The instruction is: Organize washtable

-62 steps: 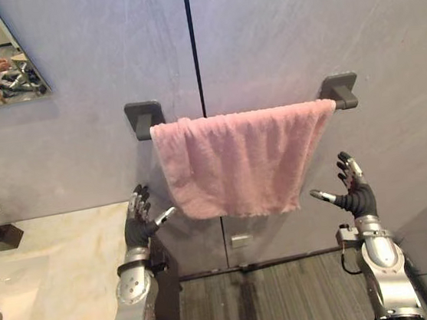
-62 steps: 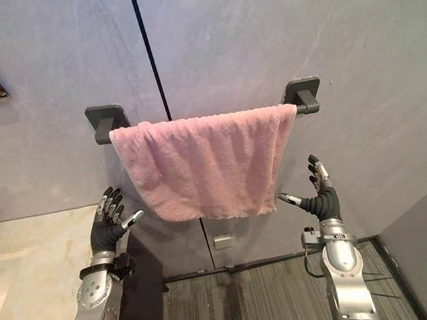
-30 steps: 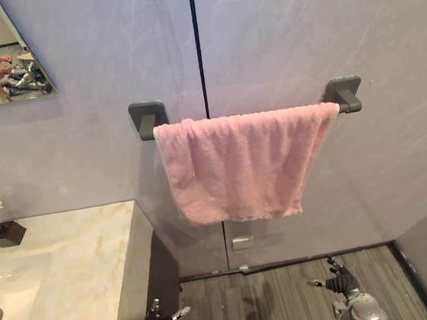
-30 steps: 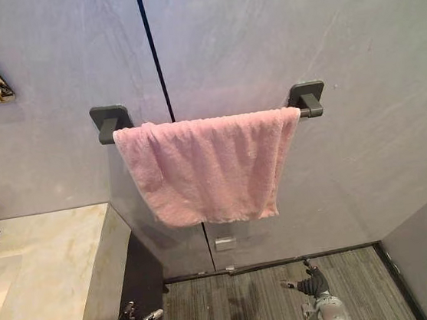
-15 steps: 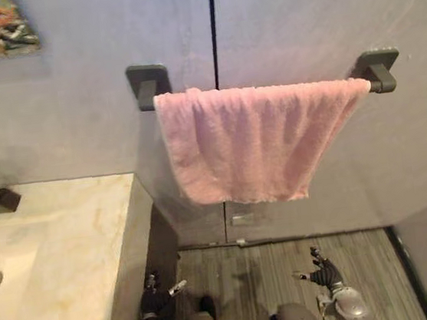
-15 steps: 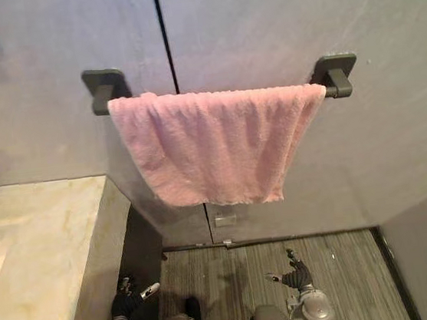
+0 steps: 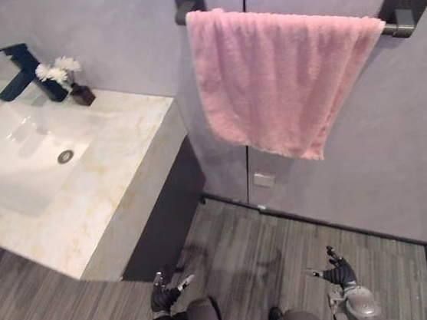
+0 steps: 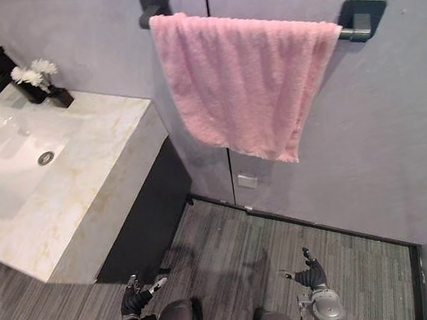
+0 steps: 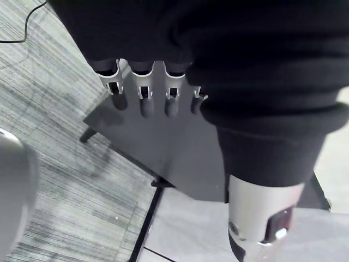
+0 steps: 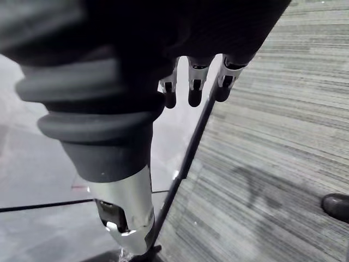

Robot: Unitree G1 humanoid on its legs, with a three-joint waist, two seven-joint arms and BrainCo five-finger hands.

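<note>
The pink towel (image 7: pixel 281 75) hangs spread over its rail (image 7: pixel 402 16) beside the table (image 7: pixel 123 178), probably to dry. The left hand (image 7: pixel 166 297) and right hand (image 7: pixel 339 274) hang low, fingers spread, empty.

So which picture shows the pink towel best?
The right eye view: the towel hangs whole near the middle, draped over its bar. The left eye view shows it whole too, nearer the right edge. The wrist views look down at the floor.
</note>
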